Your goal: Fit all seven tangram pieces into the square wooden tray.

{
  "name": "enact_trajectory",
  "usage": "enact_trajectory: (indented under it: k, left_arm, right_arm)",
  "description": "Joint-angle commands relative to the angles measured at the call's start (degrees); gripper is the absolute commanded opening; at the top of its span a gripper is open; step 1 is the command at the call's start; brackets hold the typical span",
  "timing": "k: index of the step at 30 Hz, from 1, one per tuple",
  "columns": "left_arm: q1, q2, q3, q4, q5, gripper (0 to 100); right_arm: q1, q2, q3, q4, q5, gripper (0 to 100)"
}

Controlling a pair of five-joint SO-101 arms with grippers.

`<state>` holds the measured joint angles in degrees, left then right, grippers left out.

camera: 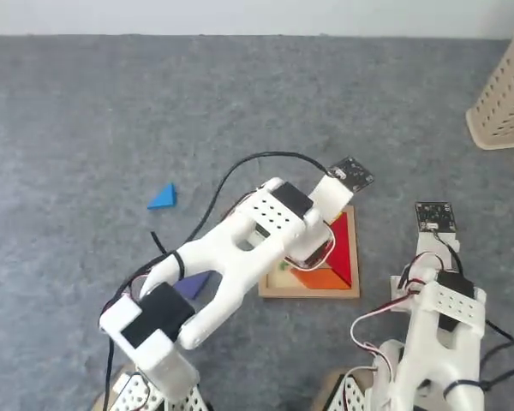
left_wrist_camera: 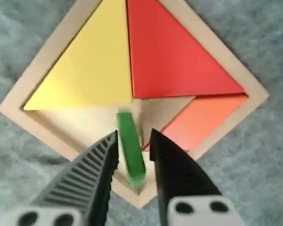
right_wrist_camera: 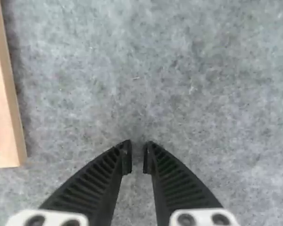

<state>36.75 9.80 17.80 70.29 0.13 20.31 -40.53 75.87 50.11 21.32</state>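
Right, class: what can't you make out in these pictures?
High view: left arm covers most of the wooden tray.
High view: purple piece half under that arm; shape unclear.
Left wrist view: green piece edge-on between the jaws; outline unclear.
Right wrist view: tray cut off by the frame edge.

Left arm hides most of tray and half the purple piece; basket cut off; green piece blurry.
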Motion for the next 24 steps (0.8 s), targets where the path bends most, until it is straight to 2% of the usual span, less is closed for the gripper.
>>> enact_trajectory:
  k: [1,8,13,19,24]
  left_arm:
    - [0.3,-0.3,0.0,-0.4,1.8,11]
    - [-3.4,-0.4,-0.6,-0.7,1.6,11]
    - [-5.5,-0.9,-0.6,-0.4,-1.2,11]
    - [-3.7,-2.3,-0.4,4.7,-1.5,11]
    - [-0.8,-11.6,3.5,7.9,-2.0,11]
  right_arm:
    - [-1.0,-1.5,-0.3,-0.8,-0.2,8.0]
    - [-1.0,-1.5,-0.3,-0.8,-0.2,8.0]
    - [-1.0,-1.5,-0.3,-0.8,-0.2,8.0]
    - [-1.0,-1.5,-0.3,-0.8,-0.2,8.0]
    - [-1.0,-1.5,-0.3,-0.8,-0.2,8.0]
